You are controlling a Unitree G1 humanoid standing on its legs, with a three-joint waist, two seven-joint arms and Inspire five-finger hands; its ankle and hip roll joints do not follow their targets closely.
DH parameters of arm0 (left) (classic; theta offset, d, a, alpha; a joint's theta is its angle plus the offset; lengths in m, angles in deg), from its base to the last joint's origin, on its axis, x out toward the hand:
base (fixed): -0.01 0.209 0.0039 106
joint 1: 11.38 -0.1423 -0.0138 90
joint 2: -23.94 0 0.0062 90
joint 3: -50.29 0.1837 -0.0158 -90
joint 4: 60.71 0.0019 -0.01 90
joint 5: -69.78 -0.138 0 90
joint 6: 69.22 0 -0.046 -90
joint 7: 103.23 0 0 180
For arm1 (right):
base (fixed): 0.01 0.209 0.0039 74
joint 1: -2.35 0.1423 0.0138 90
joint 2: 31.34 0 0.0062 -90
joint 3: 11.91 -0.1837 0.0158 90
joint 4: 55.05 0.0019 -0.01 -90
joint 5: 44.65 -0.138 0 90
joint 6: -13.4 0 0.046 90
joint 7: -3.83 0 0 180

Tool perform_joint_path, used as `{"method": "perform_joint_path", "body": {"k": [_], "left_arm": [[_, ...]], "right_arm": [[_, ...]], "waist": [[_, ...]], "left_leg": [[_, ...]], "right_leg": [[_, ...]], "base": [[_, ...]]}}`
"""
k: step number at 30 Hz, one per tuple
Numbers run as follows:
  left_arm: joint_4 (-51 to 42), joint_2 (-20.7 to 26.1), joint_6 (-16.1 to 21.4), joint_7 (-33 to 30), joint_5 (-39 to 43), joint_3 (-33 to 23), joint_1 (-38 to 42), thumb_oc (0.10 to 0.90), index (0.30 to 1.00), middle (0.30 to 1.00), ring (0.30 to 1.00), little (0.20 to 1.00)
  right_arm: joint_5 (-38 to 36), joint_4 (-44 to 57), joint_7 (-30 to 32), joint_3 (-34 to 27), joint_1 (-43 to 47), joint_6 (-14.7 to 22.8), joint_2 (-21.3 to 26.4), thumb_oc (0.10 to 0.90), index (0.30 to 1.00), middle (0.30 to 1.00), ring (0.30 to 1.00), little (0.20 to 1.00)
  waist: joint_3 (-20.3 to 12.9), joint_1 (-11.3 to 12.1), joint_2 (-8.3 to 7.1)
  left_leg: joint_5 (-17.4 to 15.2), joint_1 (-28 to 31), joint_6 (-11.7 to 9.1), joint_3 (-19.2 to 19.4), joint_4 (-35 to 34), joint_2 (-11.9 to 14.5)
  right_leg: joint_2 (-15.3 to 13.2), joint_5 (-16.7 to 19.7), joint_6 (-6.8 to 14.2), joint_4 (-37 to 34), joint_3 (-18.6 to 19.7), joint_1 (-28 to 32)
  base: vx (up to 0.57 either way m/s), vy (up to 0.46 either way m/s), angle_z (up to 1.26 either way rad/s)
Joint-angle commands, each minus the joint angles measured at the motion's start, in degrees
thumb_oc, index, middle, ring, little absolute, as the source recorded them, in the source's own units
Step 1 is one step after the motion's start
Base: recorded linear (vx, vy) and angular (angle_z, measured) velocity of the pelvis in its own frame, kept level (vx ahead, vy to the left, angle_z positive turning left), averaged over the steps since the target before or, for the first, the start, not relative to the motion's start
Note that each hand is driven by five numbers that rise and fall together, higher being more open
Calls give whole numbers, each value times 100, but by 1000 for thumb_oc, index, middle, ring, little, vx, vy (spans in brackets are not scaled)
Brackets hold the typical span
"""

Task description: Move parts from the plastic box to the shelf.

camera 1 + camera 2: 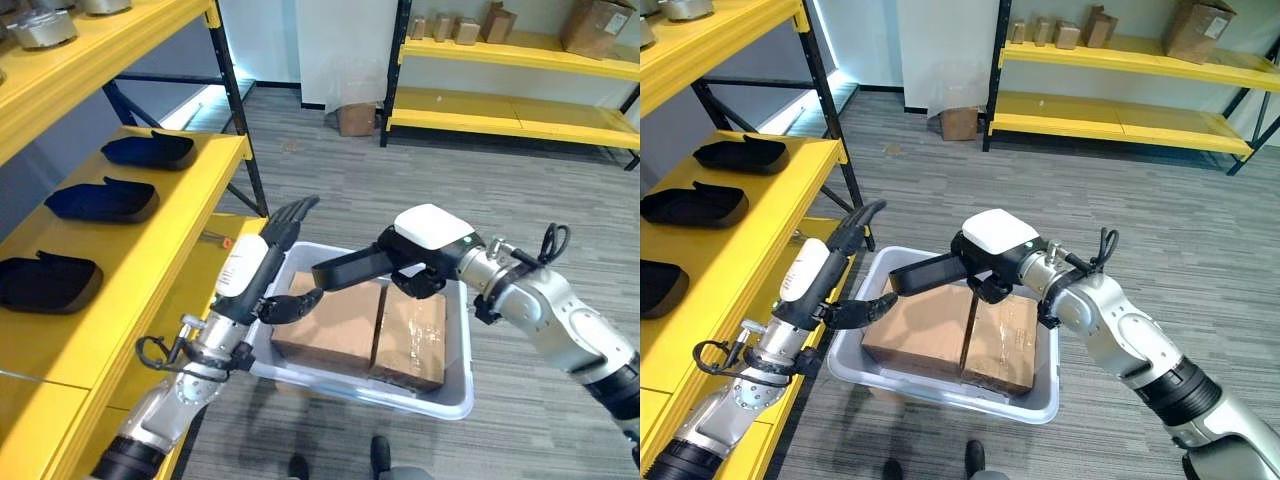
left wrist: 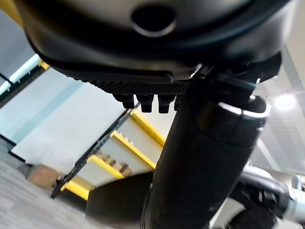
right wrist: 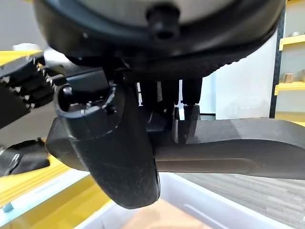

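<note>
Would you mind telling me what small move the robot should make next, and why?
Probably pass the dark part to the left hand. The right hand grips the part above the plastic box, its free end pointing at the open left hand, which is nearest the yellow shelf where similar parts lie.

black trays (image 1: 105, 200) take much of the yellow shelf (image 1: 190, 215); bare gaps between them. cardboard boxes (image 1: 362, 330) fill the plastic box (image 1: 455, 400) under my robot hands.
</note>
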Motion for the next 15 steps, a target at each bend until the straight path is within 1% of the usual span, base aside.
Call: {"method": "perform_joint_path", "body": {"k": [1, 8, 11, 15], "left_arm": [[-217, 133, 314, -20, 432, 191, 498, 900, 1000, 1000, 1000, 1000], [-287, 86, 331, 99, 547, 340, 426, 900, 1000, 1000, 1000, 1000], [-330, 52, 264, 0, 429, 340, 430, 900, 1000, 1000, 1000, 1000], [-248, 70, 184, -345, 141, 259, 450, 900, 1000, 1000, 1000, 1000]], "right_arm": [[251, -48, 702, -323, 1023, -125, -183, 400, 300, 300, 300, 300], [109, -3, 798, -434, 1155, -125, -199, 400, 300, 300, 300, 300], [-3, 152, 701, -403, 1188, -118, -245, 400, 300, 300, 300, 300], [-287, 432, 539, -410, 1100, 61, -263, 400, 300, 300, 300, 300]], "waist": [[-664, 80, -63], [-660, 84, -64], [-664, 82, -63], [-662, 62, -57]], "left_leg": [[-175, -56, -52, -16, -47, 206], [-186, -64, -50, -20, -47, 195], [-189, -68, -52, -20, -47, 192], [-194, -78, -50, -20, -47, 194]], "right_leg": [[-196, -510, 332, 203, -64, 288], [-200, -504, 335, 188, -62, 279], [-198, -505, 334, 176, -51, 278], [-199, -506, 335, 188, -46, 253]], "base": [[0, 0, 0], [0, 0, 0], [0, 0, 0], [0, 0, 0]]}}
